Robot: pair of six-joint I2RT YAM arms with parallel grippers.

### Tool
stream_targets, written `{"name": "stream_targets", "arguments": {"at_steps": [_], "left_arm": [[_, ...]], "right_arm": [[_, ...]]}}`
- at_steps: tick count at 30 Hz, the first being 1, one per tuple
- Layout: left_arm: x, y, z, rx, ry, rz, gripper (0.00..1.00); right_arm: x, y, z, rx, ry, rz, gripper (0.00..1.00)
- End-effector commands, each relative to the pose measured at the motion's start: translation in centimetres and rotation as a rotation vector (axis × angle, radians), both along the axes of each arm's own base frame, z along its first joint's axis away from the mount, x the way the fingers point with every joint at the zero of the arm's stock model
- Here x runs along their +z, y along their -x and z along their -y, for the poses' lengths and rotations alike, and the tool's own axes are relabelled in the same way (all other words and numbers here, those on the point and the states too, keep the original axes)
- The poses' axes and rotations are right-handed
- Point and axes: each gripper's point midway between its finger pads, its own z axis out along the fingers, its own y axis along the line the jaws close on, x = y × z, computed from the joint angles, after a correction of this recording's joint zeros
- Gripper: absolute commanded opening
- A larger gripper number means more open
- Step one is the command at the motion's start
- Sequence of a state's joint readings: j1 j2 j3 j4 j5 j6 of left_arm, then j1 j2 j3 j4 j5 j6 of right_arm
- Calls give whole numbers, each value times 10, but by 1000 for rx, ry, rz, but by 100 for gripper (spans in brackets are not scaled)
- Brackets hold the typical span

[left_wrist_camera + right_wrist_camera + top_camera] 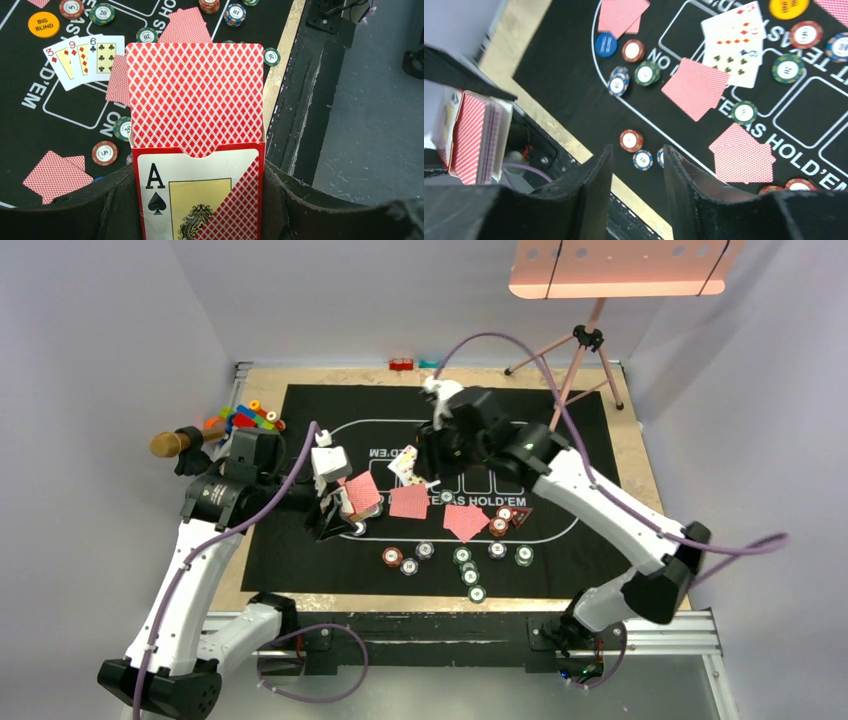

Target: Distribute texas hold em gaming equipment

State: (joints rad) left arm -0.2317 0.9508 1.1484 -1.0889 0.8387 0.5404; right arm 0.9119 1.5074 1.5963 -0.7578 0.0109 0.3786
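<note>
The left end effector (333,512) was clamped on an opened card box (200,200), red with an ace of spades printed on its front. A deck (195,95) of red lattice-backed cards stood halfway out of the top of the box. In the top view this end effector hung over the left part of a black Texas Hold'em mat (300,440) that covered most of the wooden bench (625,455).

The right end effector (639,155) hovered above the middle of the mat. Its jaws stood narrowly apart with nothing between them. Just beside it in the top view lay three face-up cards (85,57), fanned and overlapping: the three and nine of diamonds and the six of clubs.

Face-down cards (465,522) lay in pairs along the near curve of the printed line. Striped poker chips (462,556) in red, green and blue were scattered near these pairs, most of them toward the near edge of the mat. An orange "BIG BLIND" disc (43,24) sat near the fanned cards, and a blue disc (606,44) sat just beside one face-down pair.

At the far left corner of the bench were colourful toy bricks (245,418) and a gold-headed microphone (172,443).
</note>
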Motion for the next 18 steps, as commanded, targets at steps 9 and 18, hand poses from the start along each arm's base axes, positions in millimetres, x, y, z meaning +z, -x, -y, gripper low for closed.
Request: {"name": "stream_targets", "arguments": {"at_steps": [9,18], "left_arm": [[31,-4,9,-32,69,103,19],[29,-11,8,-17,55,109,20]], "right_arm": [[80,36,-28,331,-666,-273,71],[71,52,-72,443,-668,-387,79]]}}
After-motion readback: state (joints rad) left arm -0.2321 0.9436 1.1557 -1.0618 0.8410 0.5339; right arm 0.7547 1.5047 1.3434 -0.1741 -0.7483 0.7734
